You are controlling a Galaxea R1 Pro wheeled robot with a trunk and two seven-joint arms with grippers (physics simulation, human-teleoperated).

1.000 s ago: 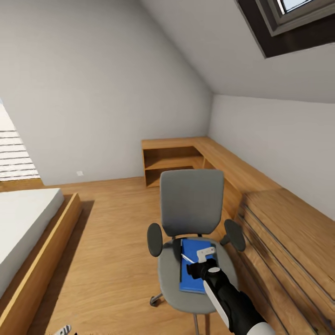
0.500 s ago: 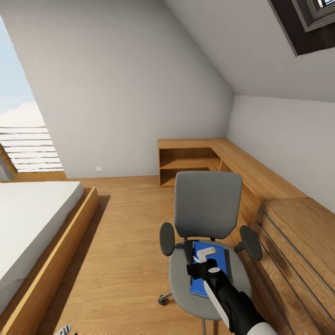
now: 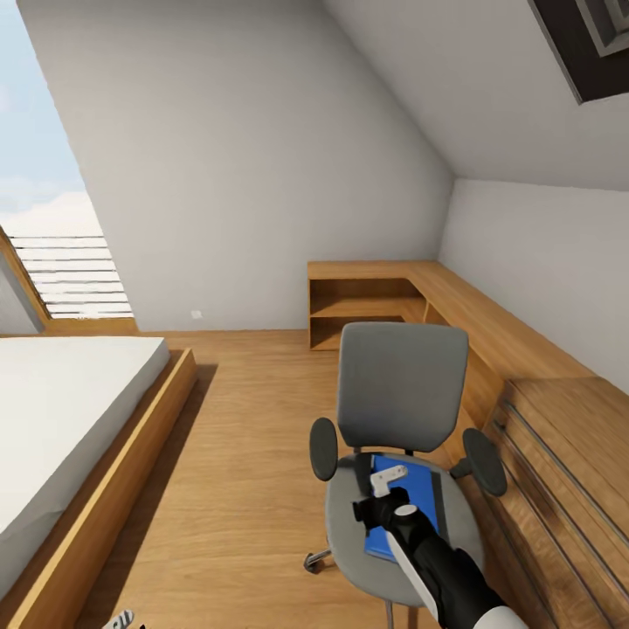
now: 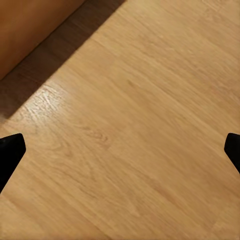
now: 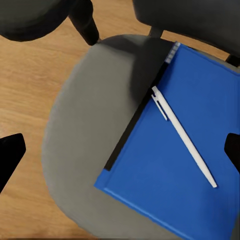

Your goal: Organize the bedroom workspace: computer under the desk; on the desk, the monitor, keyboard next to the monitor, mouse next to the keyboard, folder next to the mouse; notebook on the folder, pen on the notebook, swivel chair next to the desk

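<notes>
The grey swivel chair [image 3: 402, 384] stands on the wood floor, its back towards the far wall. On its seat [image 5: 75, 130] lies a blue flat folder [image 5: 170, 165] [image 3: 418, 511] with the white pen [image 5: 182, 135] lying diagonally on it. A thin black strip [image 5: 131, 127] shows under one edge of the folder; I cannot tell what it is. My right gripper [image 3: 381, 494] [image 5: 120, 155] hovers open just above the seat, over the blue item, touching nothing. My left gripper [image 4: 120, 150] hangs open over bare floor. The desk, monitor, keyboard and mouse are out of view.
A low bed [image 3: 70, 419] with a wooden frame fills the left. A light-wood chest [image 3: 559, 472] with long bar handles stands close to the chair's right. A low wooden shelf [image 3: 367, 301] runs along the far wall. Open floor [image 3: 236, 454] lies between bed and chair.
The camera has turned left, so chair, shelf and chest sit further right in the picture. My right gripper stays open over the seat, now nearer the blue item's left edge.
</notes>
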